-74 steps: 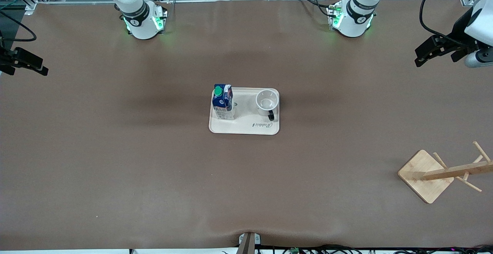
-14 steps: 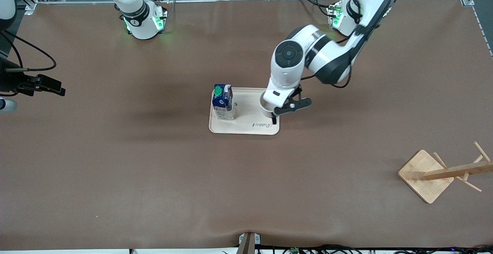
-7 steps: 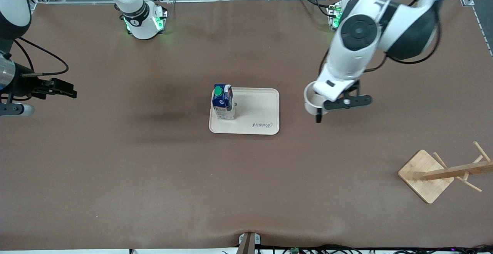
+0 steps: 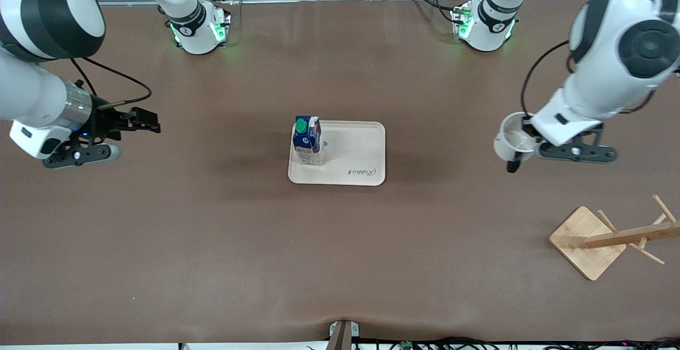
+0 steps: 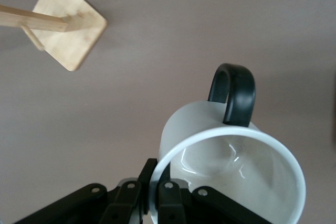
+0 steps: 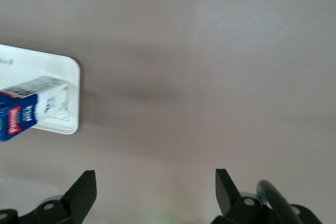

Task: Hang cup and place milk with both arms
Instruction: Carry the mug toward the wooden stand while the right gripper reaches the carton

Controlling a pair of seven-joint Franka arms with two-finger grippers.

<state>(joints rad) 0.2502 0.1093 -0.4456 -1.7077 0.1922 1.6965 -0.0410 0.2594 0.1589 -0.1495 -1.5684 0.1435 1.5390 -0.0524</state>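
Note:
My left gripper (image 4: pixel 527 136) is shut on the rim of the white cup (image 4: pixel 507 138) and holds it in the air over bare table, between the tray and the rack. The cup's black handle (image 4: pixel 512 167) hangs down. In the left wrist view my fingers (image 5: pixel 169 200) pinch the cup's (image 5: pixel 231 156) rim, one inside and one outside. The blue milk carton (image 4: pixel 307 140) with a green cap stands upright on the cream tray (image 4: pixel 350 172). My right gripper (image 4: pixel 146 119) is open and empty over the table toward the right arm's end. The right wrist view shows the milk (image 6: pixel 29 113) lying ahead of it.
A wooden cup rack (image 4: pixel 611 238) with a square base and angled pegs stands near the left arm's end, nearer the front camera than the held cup. It also shows in the left wrist view (image 5: pixel 68 24). The tray's corner shows in the right wrist view (image 6: pixel 71 95).
My left arm has lifted the cup off the tray and carried it toward the left arm's end of the table. My right arm has moved in toward the tray, gripper open.

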